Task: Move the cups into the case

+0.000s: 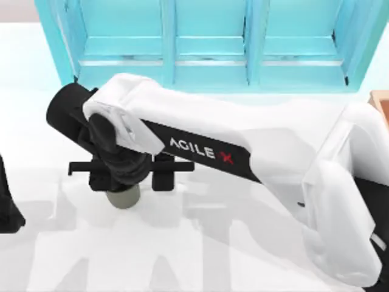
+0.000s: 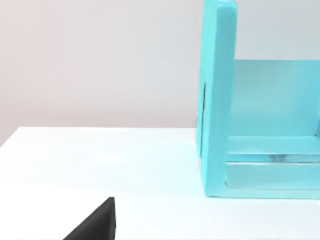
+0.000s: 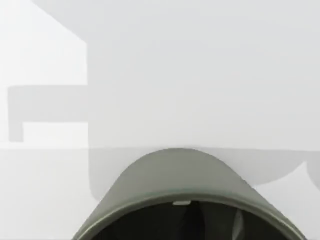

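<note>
The right end effector [image 1: 124,176] is hovering directly over one olive-grey cup [image 1: 123,198] standing upright on the white bench [image 1: 200,255]; whether it is gripping, I cannot tell. The turquoise case [image 1: 213,45] is waiting beyond it. The cup is looking light, rigid and smooth-walled, so pinching across its rim seems best. The left arm is sitting parked aside.

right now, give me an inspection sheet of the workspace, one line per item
surface: white table, crossed by arm shadows.
job's things: one olive-grey cup upright on the table under the right gripper; turquoise case with open compartments along the far edge.
clutter: an orange-brown edge at the table's right side, too cropped to identify.
grippers: right gripper reaches across to the table's left, over the cup; left gripper low at the left edge.
cables: nothing seen.
surroundings: plain pale wall.
</note>
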